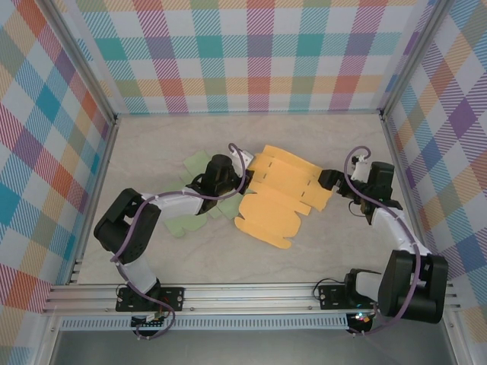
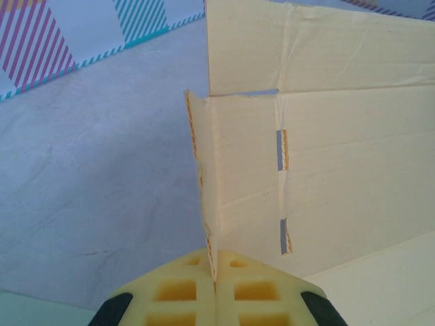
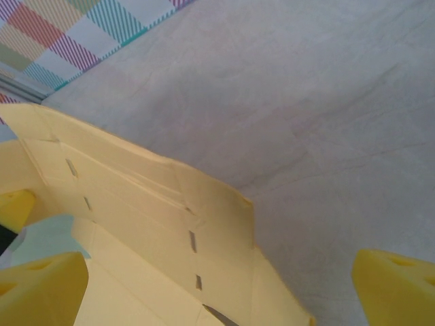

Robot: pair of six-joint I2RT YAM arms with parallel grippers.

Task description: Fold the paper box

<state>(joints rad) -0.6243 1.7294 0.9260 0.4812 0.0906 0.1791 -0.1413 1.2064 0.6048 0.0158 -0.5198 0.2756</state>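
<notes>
The pale marbled table [image 1: 342, 251] carried everything, walled in by checked panels. The left arm [image 1: 171, 204] rose from its base, doubled back at a raised elbow and stretched low across the table toward the middle. The right arm [image 1: 396, 228] stood on the far right and bent inward at the wrist.

The paper box [image 1: 278, 201], an orange unfolded blank, lay near the middle of the table between the two tools, its far panels tilted up. Pale green sheets [image 1: 196, 163] lay flat beside its left edge, partly under the left arm.

The left tool [image 2: 215, 292] sat at the box's left edge, clamped on an upright flap [image 2: 204, 163], whose thin edge was pinched between the yellow foam pads [image 2: 177, 292]. The right tool [image 1: 329, 181] sat at the box's right edge with its jaws spread wide. In the right wrist view, its yellow fingers [image 3: 47, 285] stood well apart, with a corner of the box between them. Whether they touched it could not be told.
</notes>
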